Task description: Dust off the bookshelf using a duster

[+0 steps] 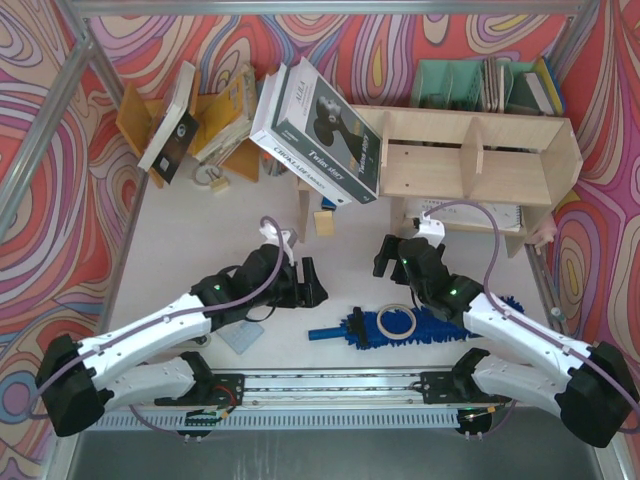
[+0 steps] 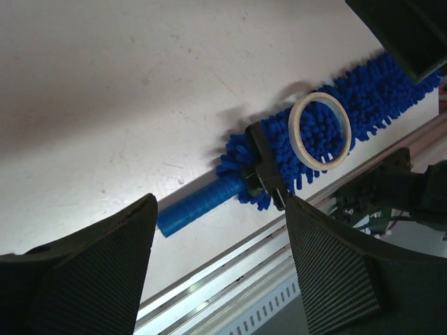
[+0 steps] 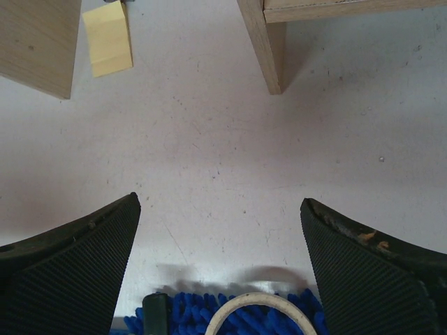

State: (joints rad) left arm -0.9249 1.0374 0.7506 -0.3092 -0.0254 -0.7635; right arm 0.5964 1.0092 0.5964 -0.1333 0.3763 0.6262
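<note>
We are reaching for the duster [image 1: 430, 327], lying on the table [image 2: 105, 84] just ahead of our open left gripper [image 2: 220, 202] and below our open right gripper [image 3: 220, 201]. Next we are needing to close on its handle [image 2: 195, 208].

Bright-blue duster [image 1: 432, 329], pale plywood bookshelf [image 1: 470, 126]

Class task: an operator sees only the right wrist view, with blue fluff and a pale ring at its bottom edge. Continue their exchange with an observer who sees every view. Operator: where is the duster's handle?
Observer: The duster lies flat on the table, its handle pointing toward the left arm's side.
Operator: Is the left arm near it?
Observer: The left fingers are open, aimed at the handle, holding nothing.
Operator: Anything on the bookshelf?
Observer: A large book lies tilted over the bookshelf's left end.
</note>
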